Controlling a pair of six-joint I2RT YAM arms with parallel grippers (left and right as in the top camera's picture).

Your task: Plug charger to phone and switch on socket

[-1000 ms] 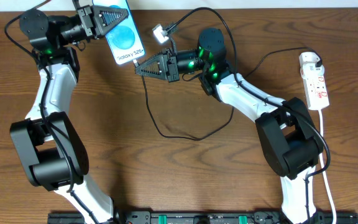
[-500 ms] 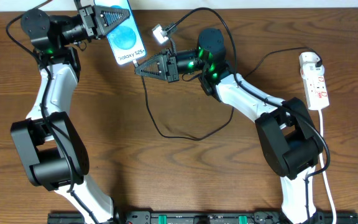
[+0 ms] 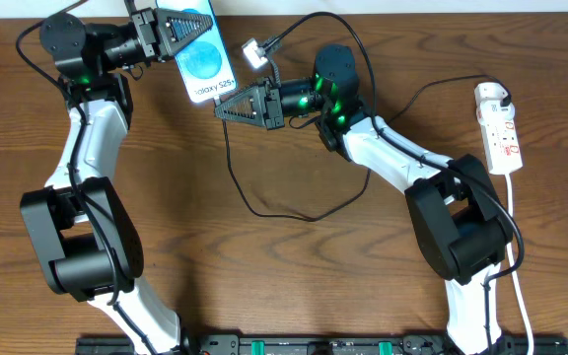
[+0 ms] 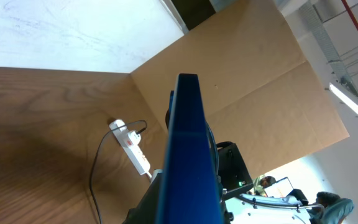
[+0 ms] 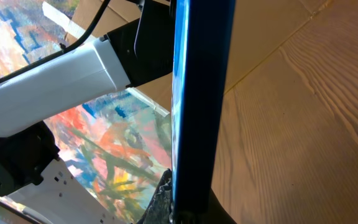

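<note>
My left gripper (image 3: 193,22) is shut on the phone (image 3: 205,61) and holds it off the table at the back left, blue screen up. In the left wrist view the phone (image 4: 188,149) is a blue edge rising between my jaws. My right gripper (image 3: 219,108) is shut on the plug tip of the charger (image 3: 294,215), just below the phone's near end. The phone (image 5: 197,93) stands edge-on right in front of its fingers (image 5: 164,198), and contact cannot be told. The charger's white adapter (image 3: 491,96) sits in the far end of the socket (image 3: 501,133) at the right.
The charger cable loops loosely over the middle of the table. The socket (image 4: 132,148) also shows in the left wrist view, with its white cord (image 3: 517,247) running toward the front edge. Brown cardboard walls stand at the sides of the table. Both arm bases sit at the front.
My left gripper has shifted the phone slightly to the right. The right arm and the cable have stayed put.
</note>
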